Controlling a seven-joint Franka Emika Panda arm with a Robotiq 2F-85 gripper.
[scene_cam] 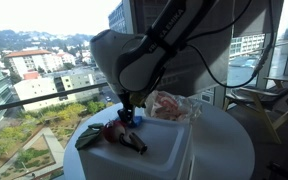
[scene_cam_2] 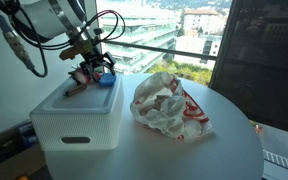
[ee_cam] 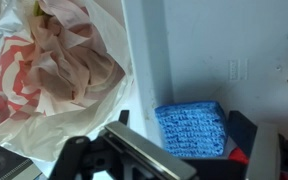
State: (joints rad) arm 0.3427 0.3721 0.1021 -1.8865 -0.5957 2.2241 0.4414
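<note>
A blue knitted sponge (ee_cam: 192, 128) lies on the lid of a white box (ee_cam: 214, 50). My gripper (ee_cam: 187, 138) is open and low over it, one dark finger on each side of the sponge and nothing gripped. A bit of a red item (ee_cam: 240, 155) shows by the right finger. In both exterior views the gripper (scene_cam: 127, 115) (scene_cam_2: 96, 68) hangs over the box (scene_cam: 159, 150) (scene_cam_2: 79, 120), with the sponge (scene_cam_2: 106, 80) just under it. A red item (scene_cam: 112, 130) and dark green pieces (scene_cam: 88, 138) lie close beside it on the lid.
A crumpled white and red plastic bag (scene_cam_2: 169, 105) (scene_cam: 170, 105) (ee_cam: 54, 70) lies on the round white table (scene_cam_2: 224, 155) next to the box. Large windows and a railing stand right behind the table. A chair (scene_cam: 269, 105) is off to one side.
</note>
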